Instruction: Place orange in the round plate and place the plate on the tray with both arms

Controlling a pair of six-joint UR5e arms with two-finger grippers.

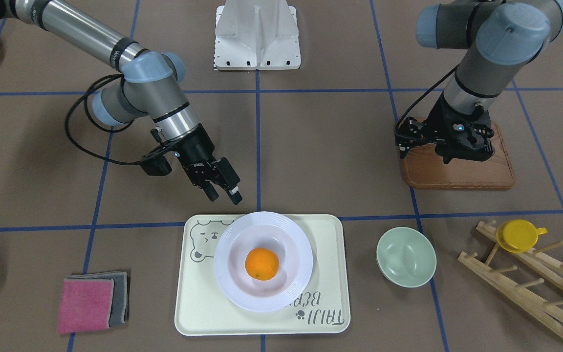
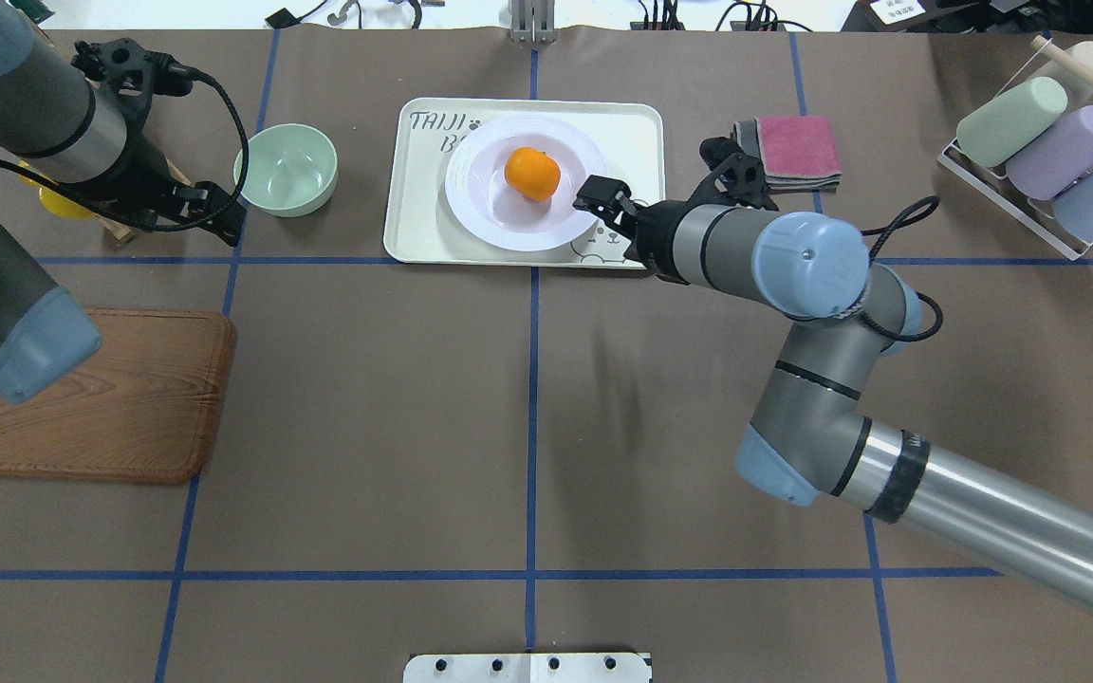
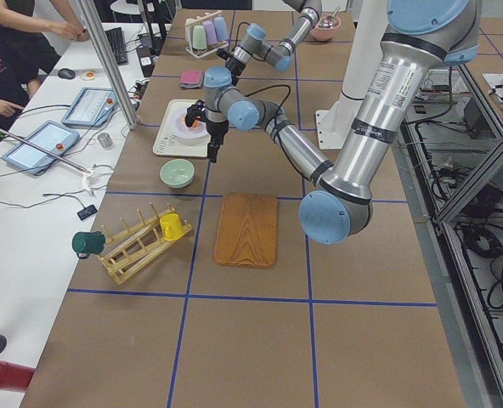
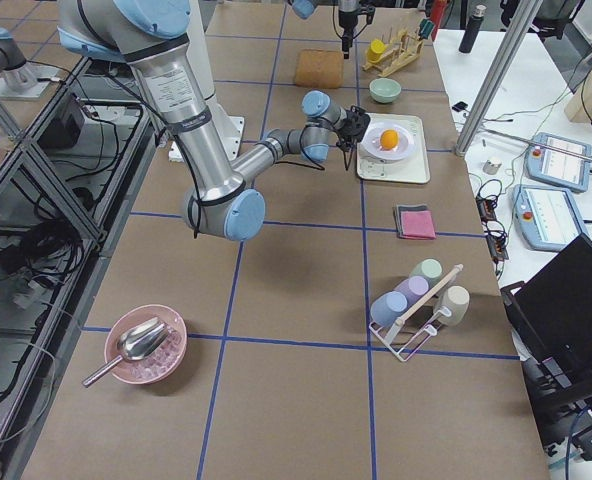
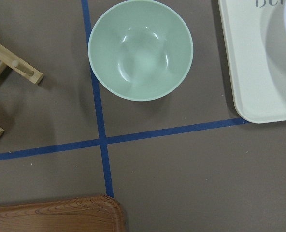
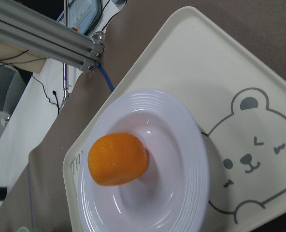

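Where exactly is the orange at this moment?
In the front-facing view the orange lies in the middle of the round plate, which sits on the tray, left of the green bowl.

The orange (image 1: 262,264) is seated in the round plate (image 1: 228,279), which is set on the tray (image 1: 198,309). Toward the robot's left a bowl (image 1: 406,264) is placed beside the tray — a rack (image 1: 530,284) beyond it — and a cloth (image 1: 86,304) is laid on the opposite side.

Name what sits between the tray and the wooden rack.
The green bowl sits there on the table, touching neither the tray nor the rack. The front-facing view shows it most clearly.
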